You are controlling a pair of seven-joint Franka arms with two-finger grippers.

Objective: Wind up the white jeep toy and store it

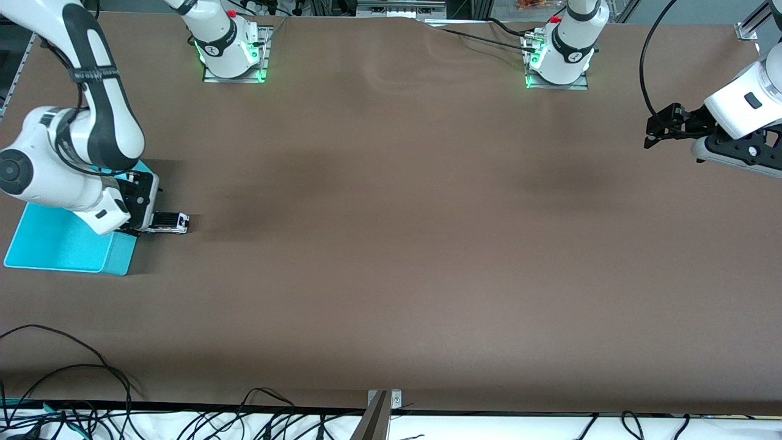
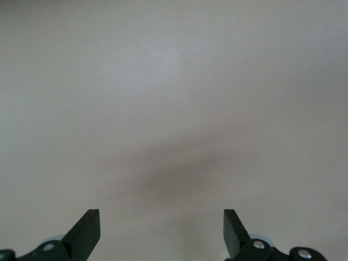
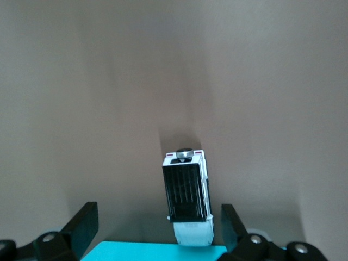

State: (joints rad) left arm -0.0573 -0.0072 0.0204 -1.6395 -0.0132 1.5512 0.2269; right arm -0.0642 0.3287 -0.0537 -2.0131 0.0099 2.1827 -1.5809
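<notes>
Resting beside turquoise bin (image 1: 61,244), white jeep toy (image 1: 171,222)

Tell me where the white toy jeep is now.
The toy jeep sits on the table beside the turquoise bin, at the right arm's end, under the open right gripper.

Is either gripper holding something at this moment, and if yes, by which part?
Nothing is held. The right gripper is open above the white jeep toy, not touching it; the left gripper waits open over bare table.
</notes>
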